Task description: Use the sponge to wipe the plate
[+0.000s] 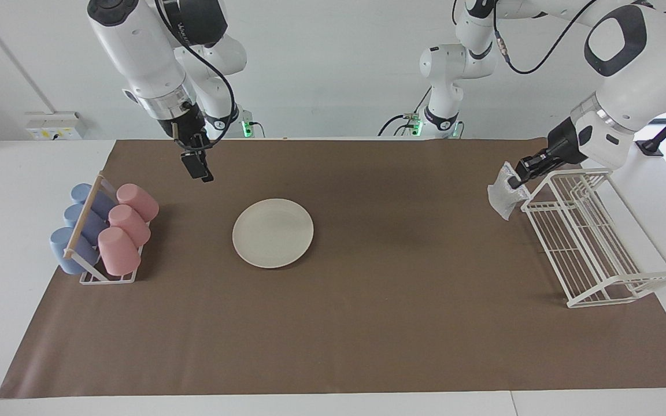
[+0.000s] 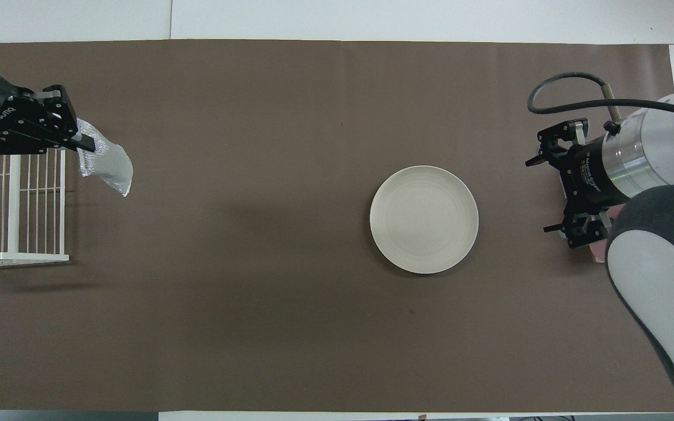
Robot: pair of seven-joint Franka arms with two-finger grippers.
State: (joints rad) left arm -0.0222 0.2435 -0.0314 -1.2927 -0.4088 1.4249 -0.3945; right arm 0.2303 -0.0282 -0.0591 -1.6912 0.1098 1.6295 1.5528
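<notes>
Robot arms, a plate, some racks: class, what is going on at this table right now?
The left gripper is shut on the sponge, holding it in the air beside the white wire rack at its end of the table. The plate lies flat on the brown mat, nothing touching it, so no wiping has begun. The right gripper hangs open in the air near the plate, by the rack of pink and blue cups.
</notes>
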